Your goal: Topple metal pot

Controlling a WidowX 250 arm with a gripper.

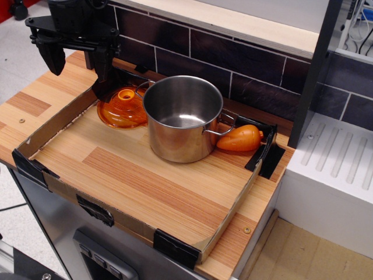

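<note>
The metal pot (182, 118) stands upright in the back half of the wooden tabletop, its opening facing up, with a wire loop handle on its right side. My gripper (78, 63) hangs open and empty at the back left, above and to the left of the pot, well apart from it. Its two dark fingers (53, 57) point downward over the tray's left rear corner.
An orange translucent dish (121, 107) sits just left of the pot, touching or nearly so. An orange carrot-like toy (239, 139) lies right of the pot. A low cardboard rim (55, 119) with black tape borders the surface. A dark tiled wall stands behind; a white sink unit (335, 169) stands at right.
</note>
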